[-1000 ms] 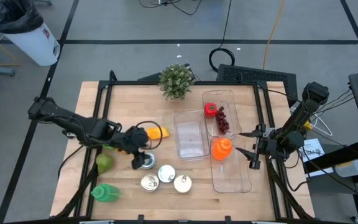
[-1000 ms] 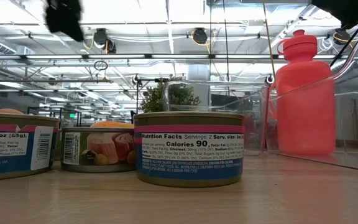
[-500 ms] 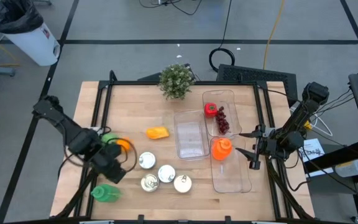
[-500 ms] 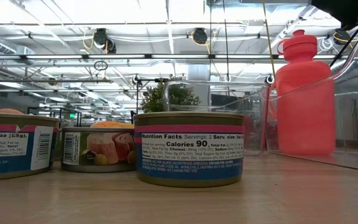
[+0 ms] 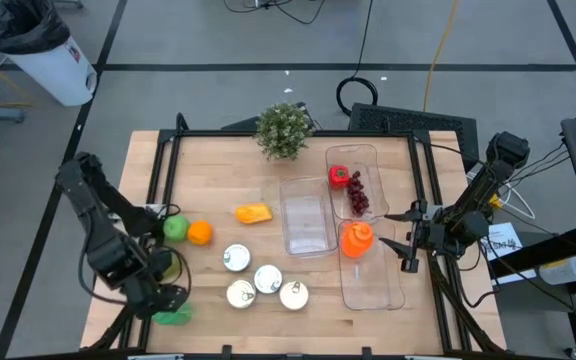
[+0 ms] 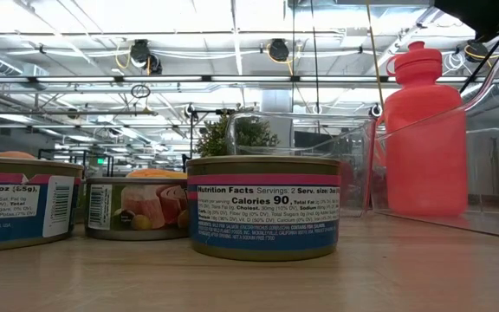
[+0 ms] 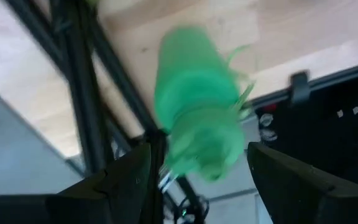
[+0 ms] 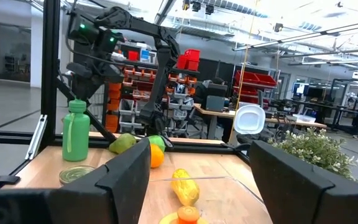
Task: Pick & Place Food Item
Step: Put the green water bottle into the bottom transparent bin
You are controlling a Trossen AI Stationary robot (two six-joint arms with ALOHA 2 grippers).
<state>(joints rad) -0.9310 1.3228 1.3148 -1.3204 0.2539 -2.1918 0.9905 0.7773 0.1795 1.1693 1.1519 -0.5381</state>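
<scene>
My left gripper (image 5: 163,297) (image 7: 199,149) hangs open over the table's near left corner, pointing steeply down. Below it stands a green bottle (image 5: 175,315) (image 7: 197,118), which shows between the two fingers; nothing touches it. A pear (image 5: 168,266) is partly hidden under that arm. Just beyond lie a green apple (image 5: 175,228), an orange (image 5: 200,233) and a yellow fruit (image 5: 253,213). My right gripper (image 5: 388,230) (image 8: 201,149) waits open at the right, above a clear bin holding an orange-red bottle (image 5: 356,238) (image 6: 427,130).
Several tins (image 5: 266,280) (image 6: 262,208) stand near the front centre. Two more clear bins sit mid-table, one bare (image 5: 305,215) and one with a red pepper and grapes (image 5: 353,190). A potted plant (image 5: 285,130) is at the far edge. A black frame rail (image 5: 158,190) runs along the left side.
My left gripper has swung from beside the tin in the table's middle toward the near left corner, rolling and tipping downward as it went, and now hangs over the green bottle. It stayed open. The apple and the orange that it covered now show.
</scene>
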